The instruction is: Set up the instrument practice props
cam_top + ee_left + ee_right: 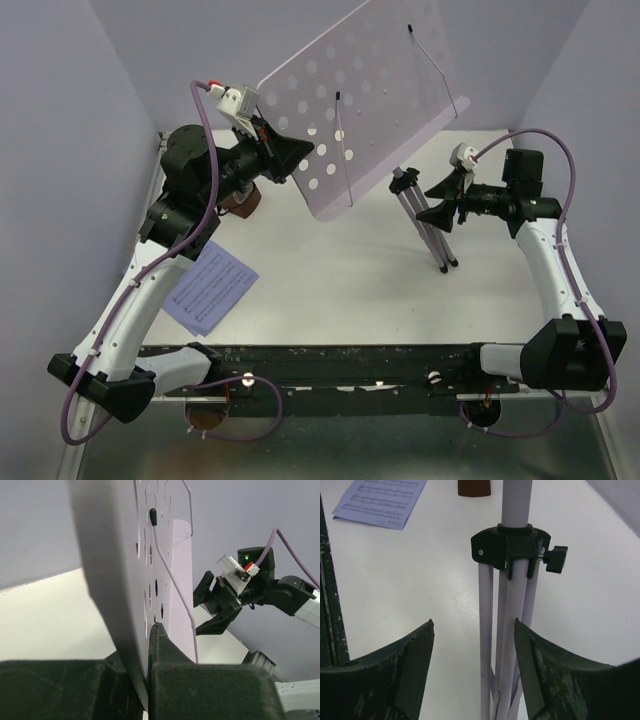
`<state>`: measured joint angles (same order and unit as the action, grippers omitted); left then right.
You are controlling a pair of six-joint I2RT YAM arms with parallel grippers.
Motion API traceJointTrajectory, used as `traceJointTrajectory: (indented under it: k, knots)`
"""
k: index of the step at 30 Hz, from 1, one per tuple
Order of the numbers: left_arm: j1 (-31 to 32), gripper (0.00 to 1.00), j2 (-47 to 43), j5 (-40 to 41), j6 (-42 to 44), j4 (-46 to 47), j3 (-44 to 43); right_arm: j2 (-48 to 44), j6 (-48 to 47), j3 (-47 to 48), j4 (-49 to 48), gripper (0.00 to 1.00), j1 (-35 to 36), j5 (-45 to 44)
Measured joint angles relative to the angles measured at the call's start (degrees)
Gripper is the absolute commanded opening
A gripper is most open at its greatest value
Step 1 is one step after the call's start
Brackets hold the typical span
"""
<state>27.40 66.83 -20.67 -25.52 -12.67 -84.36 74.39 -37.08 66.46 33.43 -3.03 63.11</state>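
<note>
The music stand (370, 90) is upright toward the back of the white surface (330, 280), its pale lilac perforated desk tilted and raised above the thin tripod (425, 215). The left gripper (295, 155) reaches in from the left, and its jaws are clenched on the lower left edge of the desk. In the left wrist view the panel runs straight down between the two dark fingers (167, 652). The right gripper (440, 200) comes in from the right at the tripod. Its jaws are released and spread wide, one on each side of the folded legs. From the right wrist camera neither finger appears to touch them, though the gap on the right side is narrow. Just above the jaws a black collar (512, 545) clamps the legs to the pole, with a small knob (556, 559) sticking out to one side. The lavender sheet-music pages (210, 285) lie flat on the surface near the front left, well apart from the stand and partly beside the left arm. The small brown metronome (243, 205) sits further back on the left, partly hidden under the left gripper (a good part of its brown body shows from above).
</note>
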Motion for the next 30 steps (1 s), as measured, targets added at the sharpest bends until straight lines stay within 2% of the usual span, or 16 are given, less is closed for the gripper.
traceJointTrajectory:
  k: [4,7,16,20,22,24,25,26,30]
  knots:
    - [0.1,0.0,-0.9,-0.6,0.0,0.0,0.5,-2.7,-3.6,0.3,0.5,0.79,-0.8,0.9]
    - [0.1,0.0,-1.5,-1.1,0.5,0.1,0.9,-4.0,-5.5,1.2,1.0,0.79,-0.9,0.7]
    - [0.1,0.0,-2.6,-1.5,0.6,0.9,2.3,3.1,-6.1,1.6,0.6,0.65,-0.8,0.5]
    - [0.1,0.0,-3.3,-1.6,0.5,1.0,2.9,4.4,-6.1,1.6,0.5,0.52,-0.4,0.6]
    - [0.1,0.0,-3.3,-1.7,0.5,1.0,2.9,4.5,-6.4,1.6,0.7,0.38,0.0,0.6]
    - [0.1,0.0,-3.4,-1.7,0.5,1.0,2.9,4.5,-6.9,1.6,1.0,0.2,0.6,0.6]
    - [0.1,0.0,-3.4,-1.7,0.5,1.0,2.9,4.5,-7.4,1.6,0.7,0.06,0.8,0.2]
    - [0.1,0.0,-3.6,-1.8,0.6,0.9,2.9,4.5,-7.6,1.6,0.4,0.0,0.8,0.2]
    - [0.1,0.0,-3.4,-2.0,2.4,-1.9,0.5,4.1,-7.3,1.6,0.5,0.0,1.2,0.2]
